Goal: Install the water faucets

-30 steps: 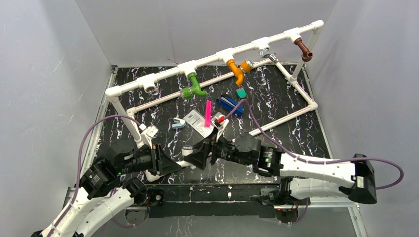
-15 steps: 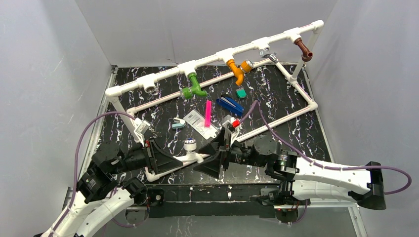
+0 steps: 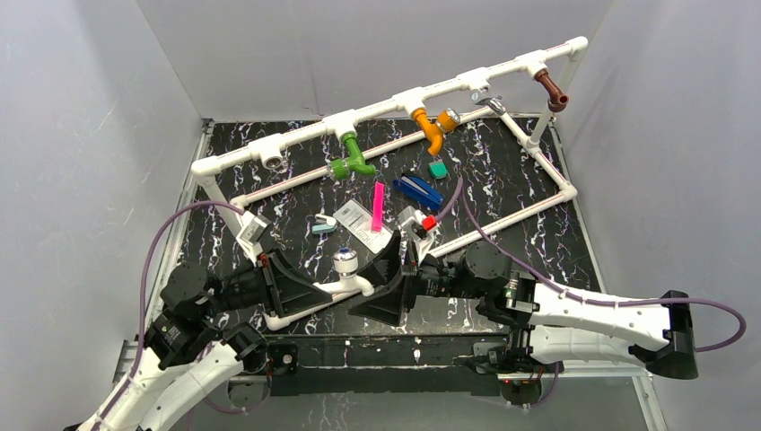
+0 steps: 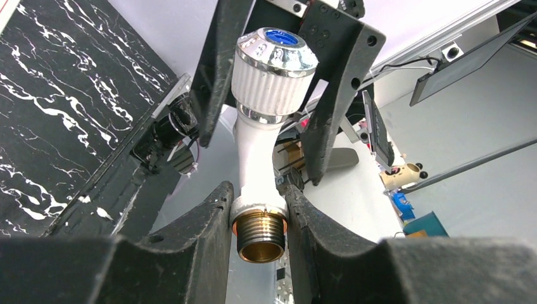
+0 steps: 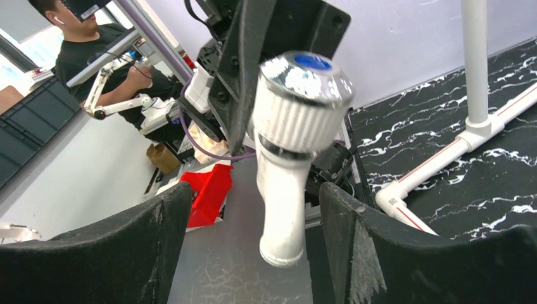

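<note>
The left gripper (image 4: 258, 202) is clamped tight on the white faucet (image 4: 256, 152), its two fingers pinching the collar just above the brass thread (image 4: 261, 235). The thread pokes back past the fingertips toward the wrist. The body of the faucet runs forward out of the jaws, with the ribbed knob (image 4: 273, 66) standing up from its middle and the spout at the far end from the grip.

The right gripper (image 5: 253, 206) faces the left one from the opposite side, and its jaws stand wide. The faucet's spout hangs between its two fingers with a clear gap on either side, so neither finger touches it. From this gripper's own view, the knob sits above and just ahead of the fingertips.

From above, the two grippers meet nose to nose at the near edge of the table (image 3: 538, 233), with the white faucet bridging them.

Well beyond both grippers is the long white pipe frame (image 3: 296, 141). The green faucet (image 3: 354, 157) hangs from one of its fittings, ahead of the left gripper. The orange faucet (image 3: 429, 128) hangs farther along, ahead of the right gripper. The brown faucet (image 3: 552, 91) sits at the frame's far right end.

Between the grippers and the frame, a pink strip (image 3: 378, 206), a blue piece (image 3: 417, 190) and a small teal block (image 3: 438, 169) lie on the table.
</note>
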Controlling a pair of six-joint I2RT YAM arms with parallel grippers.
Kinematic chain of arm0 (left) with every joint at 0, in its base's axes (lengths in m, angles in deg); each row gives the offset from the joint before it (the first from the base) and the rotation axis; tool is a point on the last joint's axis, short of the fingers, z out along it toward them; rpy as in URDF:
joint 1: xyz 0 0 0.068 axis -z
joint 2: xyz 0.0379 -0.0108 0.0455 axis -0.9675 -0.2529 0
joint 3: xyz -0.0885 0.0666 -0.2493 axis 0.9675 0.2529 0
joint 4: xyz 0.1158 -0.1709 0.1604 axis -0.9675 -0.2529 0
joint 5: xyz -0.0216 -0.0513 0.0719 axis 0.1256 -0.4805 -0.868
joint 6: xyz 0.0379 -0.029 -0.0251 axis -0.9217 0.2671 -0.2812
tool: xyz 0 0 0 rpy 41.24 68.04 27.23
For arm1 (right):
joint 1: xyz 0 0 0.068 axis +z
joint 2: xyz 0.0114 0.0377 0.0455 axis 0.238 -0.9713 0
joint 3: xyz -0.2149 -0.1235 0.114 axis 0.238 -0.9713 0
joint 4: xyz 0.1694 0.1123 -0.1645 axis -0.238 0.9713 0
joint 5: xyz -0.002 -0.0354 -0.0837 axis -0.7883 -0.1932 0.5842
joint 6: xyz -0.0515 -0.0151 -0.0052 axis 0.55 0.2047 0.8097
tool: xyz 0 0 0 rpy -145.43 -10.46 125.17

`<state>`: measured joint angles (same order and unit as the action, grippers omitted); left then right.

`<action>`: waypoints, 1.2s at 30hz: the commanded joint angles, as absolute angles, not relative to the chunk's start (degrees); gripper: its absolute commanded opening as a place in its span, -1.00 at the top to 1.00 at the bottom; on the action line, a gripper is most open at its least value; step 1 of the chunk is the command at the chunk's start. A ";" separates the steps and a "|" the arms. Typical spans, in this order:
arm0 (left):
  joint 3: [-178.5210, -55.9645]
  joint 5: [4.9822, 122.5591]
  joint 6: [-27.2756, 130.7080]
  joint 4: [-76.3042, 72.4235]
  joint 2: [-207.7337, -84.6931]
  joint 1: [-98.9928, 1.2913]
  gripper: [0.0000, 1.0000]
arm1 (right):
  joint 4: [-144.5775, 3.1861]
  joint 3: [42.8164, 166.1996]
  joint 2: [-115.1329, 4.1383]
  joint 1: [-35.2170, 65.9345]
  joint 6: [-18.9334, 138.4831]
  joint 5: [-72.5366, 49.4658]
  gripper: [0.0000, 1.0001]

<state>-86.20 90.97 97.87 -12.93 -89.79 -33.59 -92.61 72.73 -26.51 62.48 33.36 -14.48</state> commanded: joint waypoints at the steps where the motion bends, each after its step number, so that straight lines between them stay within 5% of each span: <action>1: -85.15 92.31 99.36 -7.77 -89.12 -33.46 1.00 | -97.98 76.60 -26.95 62.82 32.85 -15.63 -0.57; 21: -85.20 92.10 98.78 -7.28 -87.95 -33.46 1.00 | -96.05 77.21 -27.38 62.87 31.61 -14.61 0.08; 24: -85.34 92.04 98.67 -7.47 -87.99 -33.45 1.00 | -95.64 77.25 -27.25 62.84 31.73 -14.46 0.41; 26: -85.47 92.02 98.59 -7.62 -88.04 -33.44 1.00 | -94.91 77.59 -27.32 62.85 31.87 -14.26 0.97; 34: -85.93 91.55 97.68 -9.15 -88.84 -33.46 0.99 | -93.60 77.84 -26.81 62.81 32.49 -12.59 0.97; 36: -86.62 90.93 96.50 -10.67 -89.12 -33.43 0.69 | -92.72 78.04 -26.75 62.86 32.83 -11.97 0.97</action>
